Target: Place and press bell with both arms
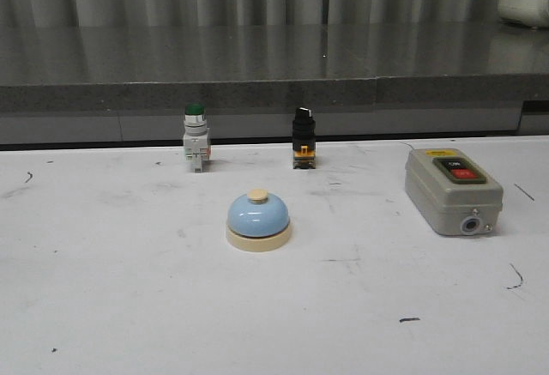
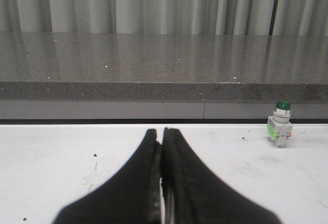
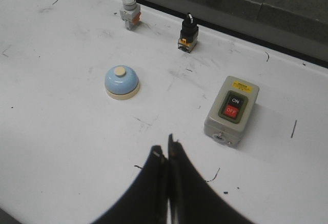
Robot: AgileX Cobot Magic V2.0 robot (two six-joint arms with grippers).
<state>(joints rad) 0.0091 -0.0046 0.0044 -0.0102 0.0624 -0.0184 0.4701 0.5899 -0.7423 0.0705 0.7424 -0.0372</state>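
The light-blue bell with cream base and cream button stands upright on the white table, near the middle; the right wrist view also shows the bell. Neither arm appears in the front view. My left gripper is shut with nothing between its fingers, low over the table and facing the back ledge; the bell is out of its view. My right gripper is shut and empty, raised above the table, well short of the bell and the switch box.
A green-capped push button and a black selector switch stand at the table's back edge. A grey switch box with ON and OFF buttons lies at the right. A grey stone ledge runs behind the table.
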